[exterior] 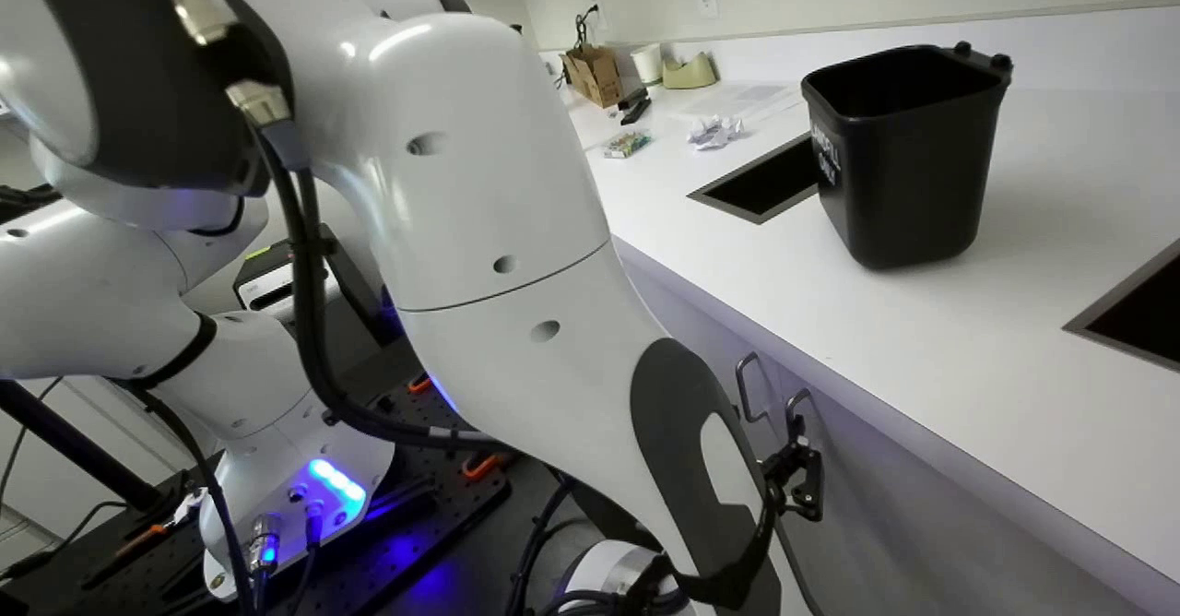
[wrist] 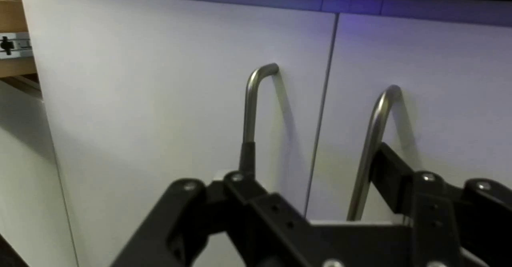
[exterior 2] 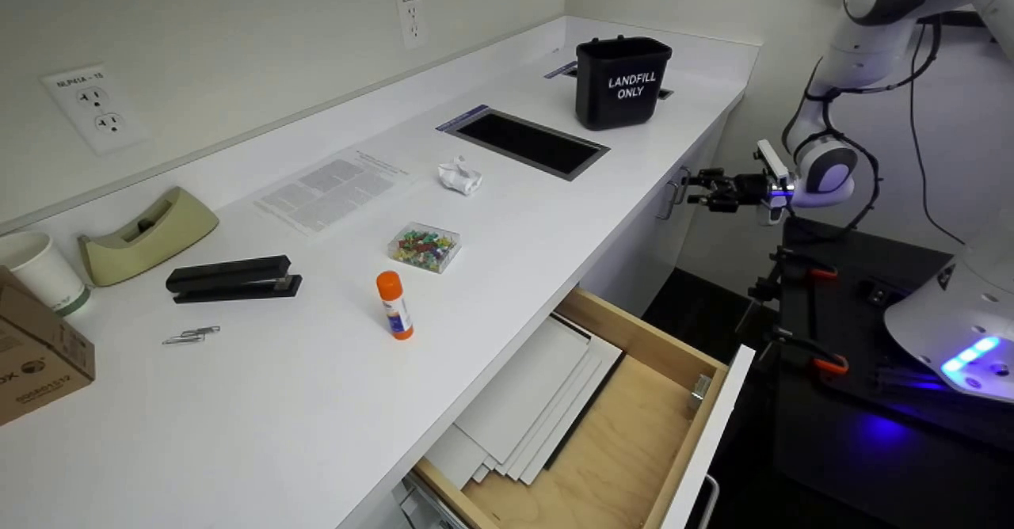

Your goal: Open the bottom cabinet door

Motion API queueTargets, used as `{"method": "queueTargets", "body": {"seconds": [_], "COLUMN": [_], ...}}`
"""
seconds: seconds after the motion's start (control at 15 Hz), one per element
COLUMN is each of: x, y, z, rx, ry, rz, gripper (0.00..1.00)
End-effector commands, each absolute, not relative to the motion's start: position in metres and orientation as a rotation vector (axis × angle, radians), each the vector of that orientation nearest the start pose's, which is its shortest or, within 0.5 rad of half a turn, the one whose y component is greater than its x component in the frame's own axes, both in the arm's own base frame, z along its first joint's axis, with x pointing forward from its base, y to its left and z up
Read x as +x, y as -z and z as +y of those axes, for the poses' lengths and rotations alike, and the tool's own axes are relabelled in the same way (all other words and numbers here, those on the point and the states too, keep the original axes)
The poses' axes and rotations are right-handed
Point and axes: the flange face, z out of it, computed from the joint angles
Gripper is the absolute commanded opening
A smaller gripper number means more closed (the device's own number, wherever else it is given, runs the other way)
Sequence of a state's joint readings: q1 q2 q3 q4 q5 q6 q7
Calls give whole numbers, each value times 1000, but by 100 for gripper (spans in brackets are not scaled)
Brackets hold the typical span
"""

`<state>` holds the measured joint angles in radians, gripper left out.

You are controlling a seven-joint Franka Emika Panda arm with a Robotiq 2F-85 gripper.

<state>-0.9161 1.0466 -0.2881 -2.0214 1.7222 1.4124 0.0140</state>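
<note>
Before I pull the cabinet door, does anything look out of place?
Yes: the black bin marked LANDFILL ONLY stands on the counter, which seems an odd spot, and crumpled paper lies outside it like stray litter. A drawer under the counter is pulled open.

Hand by cabinet handles, open drawer (panels inside); black bin

The glossy white robot arm, built of rounded segments, shows dark grey joint caps, round recessed holes and a thin dark seam. Black cables with silvery metal connectors run along it. A bright blue light strip glows on its white base. By the front edge of the flat white counter, the black, angular end effector carries small silvery screws.
</note>
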Motion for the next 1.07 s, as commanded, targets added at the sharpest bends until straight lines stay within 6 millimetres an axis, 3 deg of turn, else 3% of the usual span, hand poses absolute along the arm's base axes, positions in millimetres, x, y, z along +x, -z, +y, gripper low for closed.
{"method": "queueTargets", "body": {"seconds": [0.0,0.4,0.67,1.0], "x": [246,238,229,184], "y": [33,28,27,15], "z": [-378,-391,-396,-412], "rx": [-345,-323,-314,-359], "ry": [-184,-125,-142,-171], "rz": [1600,1610,1628,1665], "gripper": [42,1,2,3]}}
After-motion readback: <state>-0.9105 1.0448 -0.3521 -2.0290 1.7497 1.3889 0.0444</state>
